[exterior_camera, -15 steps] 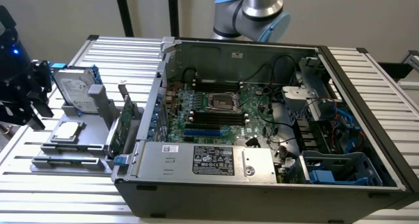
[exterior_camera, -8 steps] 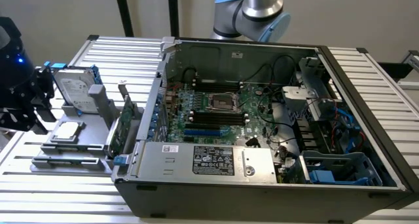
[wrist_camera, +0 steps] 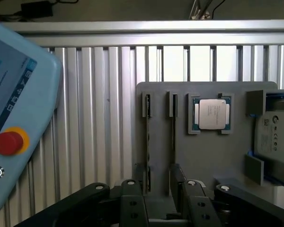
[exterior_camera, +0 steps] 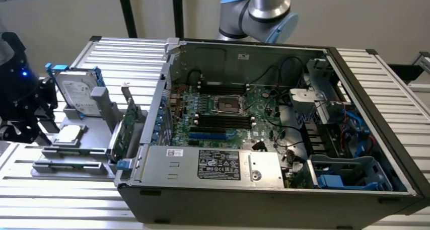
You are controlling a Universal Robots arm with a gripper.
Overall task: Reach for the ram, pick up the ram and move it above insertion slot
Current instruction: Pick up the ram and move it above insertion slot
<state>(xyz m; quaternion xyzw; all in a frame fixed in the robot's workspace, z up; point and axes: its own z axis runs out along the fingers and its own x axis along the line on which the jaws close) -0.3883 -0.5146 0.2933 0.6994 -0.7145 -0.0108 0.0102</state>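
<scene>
Hazard: the ram (wrist_camera: 147,142) stands on edge in the grey holder (wrist_camera: 203,156), just beside a second card (wrist_camera: 173,137) in a parallel slot. A small sideways offset could therefore bring the tool (wrist_camera: 161,208) onto the wrong board or an end post. The tool hangs above the holder, jaws partly open and empty; from above, the ram appears as a long, thin, dark line.
</scene>
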